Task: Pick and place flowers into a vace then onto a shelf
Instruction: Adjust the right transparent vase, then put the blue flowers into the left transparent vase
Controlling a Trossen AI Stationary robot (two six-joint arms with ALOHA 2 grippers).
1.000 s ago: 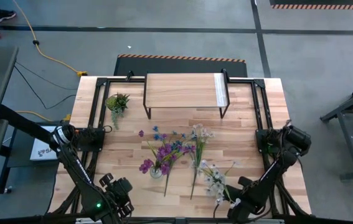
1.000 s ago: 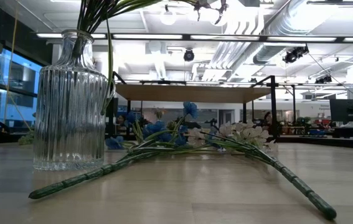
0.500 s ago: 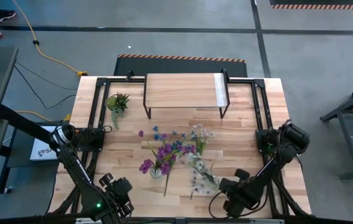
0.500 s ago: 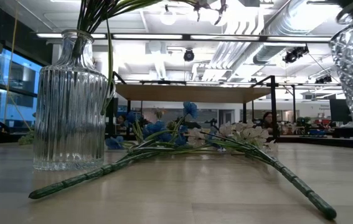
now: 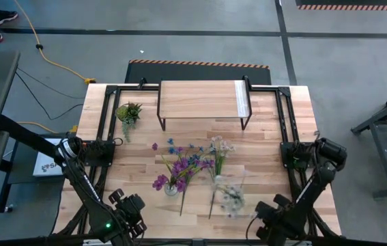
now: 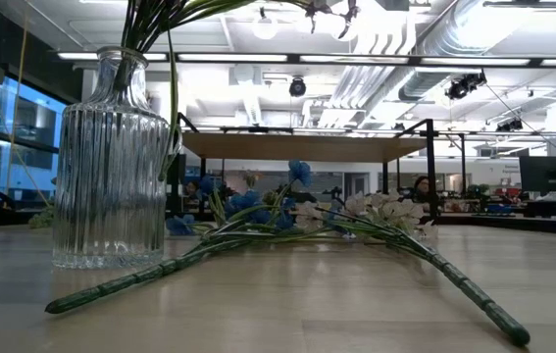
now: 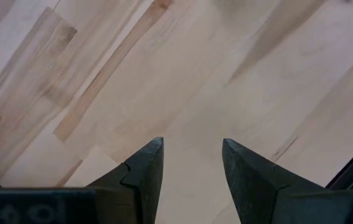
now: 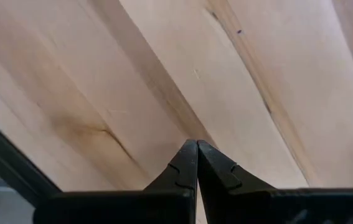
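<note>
The flowers lie across the middle of the tabletop, ahead of both my grippers — a purple spray standing in a ribbed glass vase, blue and white sprays loose on the wood beside it, their long green stems running back toward my near edge. A second, cut-glass vase with pale blossoms stands just ahead of my right gripper and to its inner side; in the low view only its edge shows at the frame's border. My right gripper sits low at the near right corner of the table, fingers pressed together on nothing, bare planks under it. My left gripper waits at the near left corner, fingers standing apart over plain wood, nothing between them. Beyond the flowers, at the far side from both grippers, the shelf stands on its thin black legs with a bare plank top. A small green potted plant sits just beside the shelf's left end — well ahead of my left gripper.
</note>
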